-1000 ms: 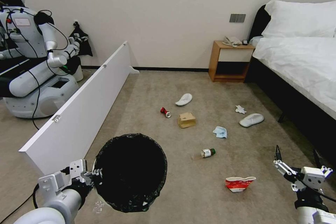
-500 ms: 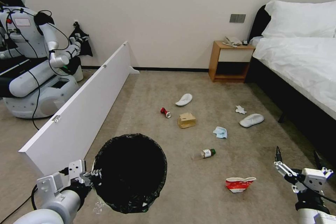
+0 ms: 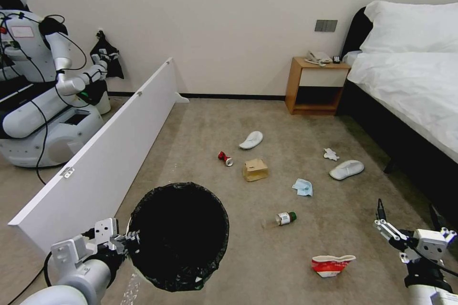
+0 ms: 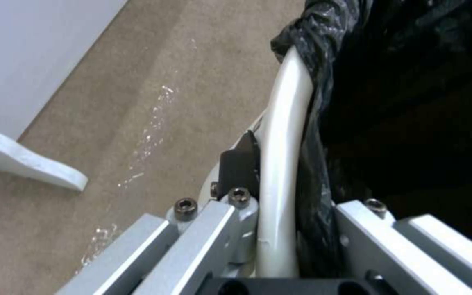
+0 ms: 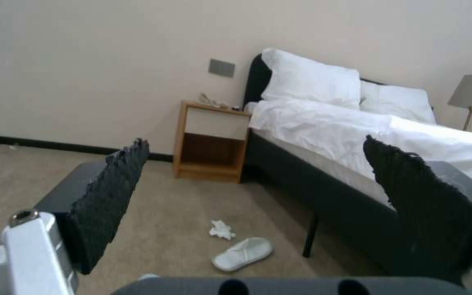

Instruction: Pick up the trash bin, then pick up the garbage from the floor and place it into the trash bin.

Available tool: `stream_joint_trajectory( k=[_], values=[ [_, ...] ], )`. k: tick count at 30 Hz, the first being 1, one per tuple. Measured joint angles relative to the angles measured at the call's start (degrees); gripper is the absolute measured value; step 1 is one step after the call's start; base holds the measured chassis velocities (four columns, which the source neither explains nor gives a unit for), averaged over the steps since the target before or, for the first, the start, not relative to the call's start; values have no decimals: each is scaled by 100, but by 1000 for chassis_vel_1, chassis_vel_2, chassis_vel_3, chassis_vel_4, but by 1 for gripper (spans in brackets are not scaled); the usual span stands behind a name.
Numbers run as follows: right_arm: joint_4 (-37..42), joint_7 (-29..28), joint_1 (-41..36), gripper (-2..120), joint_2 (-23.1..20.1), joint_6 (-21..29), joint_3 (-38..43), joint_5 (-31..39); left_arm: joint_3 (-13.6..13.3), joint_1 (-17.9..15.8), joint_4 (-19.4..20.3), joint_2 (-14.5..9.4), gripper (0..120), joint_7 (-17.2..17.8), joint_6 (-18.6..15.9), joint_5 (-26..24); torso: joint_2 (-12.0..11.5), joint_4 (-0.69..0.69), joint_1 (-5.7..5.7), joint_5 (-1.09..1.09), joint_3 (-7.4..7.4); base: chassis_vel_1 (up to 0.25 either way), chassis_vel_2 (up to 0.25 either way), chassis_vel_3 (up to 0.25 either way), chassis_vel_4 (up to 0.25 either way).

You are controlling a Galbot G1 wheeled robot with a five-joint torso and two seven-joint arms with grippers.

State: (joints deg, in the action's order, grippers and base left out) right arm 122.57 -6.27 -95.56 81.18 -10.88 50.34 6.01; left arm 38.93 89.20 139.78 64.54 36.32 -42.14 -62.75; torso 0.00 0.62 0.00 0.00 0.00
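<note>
Low at my left, the left gripper (image 3: 128,239) is clenched on the rim of the round white black-bagged trash bin (image 3: 179,235), bin in hand, so next my spread-fingered right gripper (image 3: 405,219) needs lowering toward the crumpled red-white packet (image 3: 332,264) on the beige carpet floor (image 3: 267,119).

Open carpet (image 3: 200,124) around litter; white board (image 3: 102,162) left, bed (image 3: 410,100) right.

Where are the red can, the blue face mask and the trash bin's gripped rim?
red can (image 3: 224,157): head view, on its red body.
blue face mask (image 3: 303,187): head view, middle of the fabric.
trash bin (image 4: 280,164): left wrist view, white rim clamped by the left gripper (image 4: 293,241).
</note>
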Motion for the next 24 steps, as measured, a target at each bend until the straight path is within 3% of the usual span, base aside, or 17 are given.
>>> stream_joint_trajectory(
  k=[15,22,24],
  values=[
    [-170,21,35,100,-49,-77,73,-373,84,57,6,43,2,-5,0,36,0,0,0,0,0,-61,79,66,-66],
    [-238,227,-87,100,-429,575,0,-315,260,89,6,15,2,-13,0,-5,0,0,0,1,0,0,0,0,0],
    [-277,433,-252,100,-903,1411,-73,-288,332,106,11,19,2,-21,0,-19,0,1,0,1,0,0,0,0,0]
  ],
)
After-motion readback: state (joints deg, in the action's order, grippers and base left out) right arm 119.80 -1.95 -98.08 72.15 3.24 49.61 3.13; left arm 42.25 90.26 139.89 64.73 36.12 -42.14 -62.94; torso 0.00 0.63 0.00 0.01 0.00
